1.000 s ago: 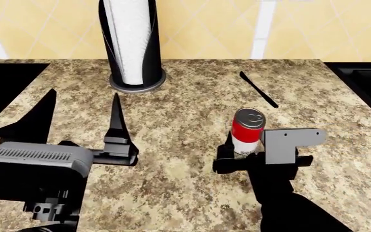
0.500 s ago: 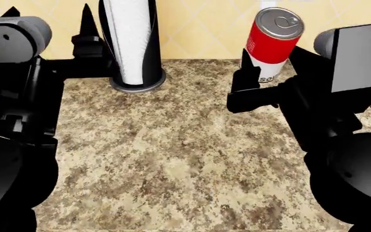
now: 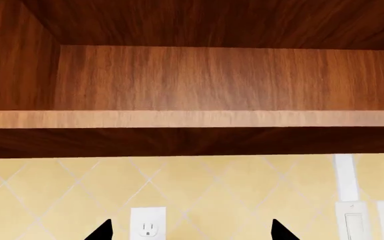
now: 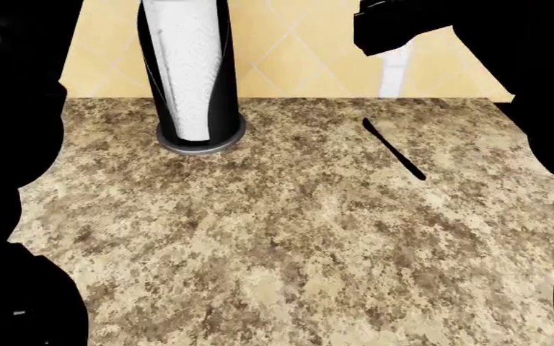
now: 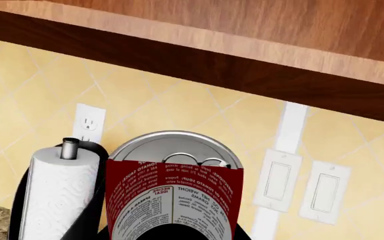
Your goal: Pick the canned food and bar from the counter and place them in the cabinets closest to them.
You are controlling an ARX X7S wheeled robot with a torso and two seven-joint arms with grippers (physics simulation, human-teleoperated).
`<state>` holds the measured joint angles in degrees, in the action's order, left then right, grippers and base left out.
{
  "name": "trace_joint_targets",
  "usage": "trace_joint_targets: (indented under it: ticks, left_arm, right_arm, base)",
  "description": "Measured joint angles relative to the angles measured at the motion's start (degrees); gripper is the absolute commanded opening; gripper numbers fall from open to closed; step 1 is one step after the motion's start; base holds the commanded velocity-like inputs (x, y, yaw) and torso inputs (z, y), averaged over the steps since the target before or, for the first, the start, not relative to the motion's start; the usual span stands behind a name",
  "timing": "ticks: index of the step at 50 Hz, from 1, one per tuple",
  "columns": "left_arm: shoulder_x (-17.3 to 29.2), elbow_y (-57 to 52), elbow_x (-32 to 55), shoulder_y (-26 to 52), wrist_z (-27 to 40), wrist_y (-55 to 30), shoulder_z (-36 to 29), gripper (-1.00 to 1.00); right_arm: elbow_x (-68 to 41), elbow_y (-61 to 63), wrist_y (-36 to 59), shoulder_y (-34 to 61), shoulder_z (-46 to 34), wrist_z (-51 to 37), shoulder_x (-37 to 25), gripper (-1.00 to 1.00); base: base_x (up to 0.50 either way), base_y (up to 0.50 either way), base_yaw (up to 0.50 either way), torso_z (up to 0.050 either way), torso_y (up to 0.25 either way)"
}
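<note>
The can is seen close up in the right wrist view, carried aloft by the right gripper; only a dark part of that gripper shows at the can's base, and the fingers themselves are hidden, so the jaws are taken to be pinching the can, though the contact itself cannot be seen. The silver top and pull ring face up, and the red label faces the camera. Behind it a paper-towel roll in its black holder, an outlet and two switches are seen on the yellow tiled wall, under the wooden underside of a cabinet.

Of the left gripper only two black fingertips are seen, spread well apart with nothing between them, pointed at the wall below an open cabinet shelf.

In the head view the counter carries the towel roll and a thin black strip; the can is not shown there. Black arm parts fill both sides. The bar is the thin black strip on the counter.
</note>
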<state>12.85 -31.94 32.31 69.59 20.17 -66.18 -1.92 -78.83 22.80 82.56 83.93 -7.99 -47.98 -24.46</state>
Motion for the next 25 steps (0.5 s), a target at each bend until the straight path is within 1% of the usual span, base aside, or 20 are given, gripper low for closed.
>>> trace_joint_targets:
  ticks: [4, 14, 25]
  left_arm:
    - [0.16, 0.59, 0.24, 1.26, -0.15, -0.32, -0.38, 1.0]
    - [0.64, 1.09, 0.42, 2.52, -0.3, -0.27, -1.37, 1.0]
    - [0.95, 0.96, 0.69, 2.61, -0.1, -0.15, -1.83, 1.0]
  right_arm:
    - [-0.22, -0.74, 0.37, 1.78, -1.35, 0.69, -0.14, -1.0]
    - [-0.63, -1.37, 0.65, 4.13, -4.13, 1.98, -0.62, -1.0]
    - [-2.18, -1.69, -0.32, 5.08, -4.33, 1.34, -1.22, -1.0]
  base:
    - [0.5, 0.02, 0.0, 0.0, 0.0]
    - [0.5, 0.12, 0.0, 0.0, 0.002]
    - [0.5, 0.01, 0.0, 0.0, 0.001]
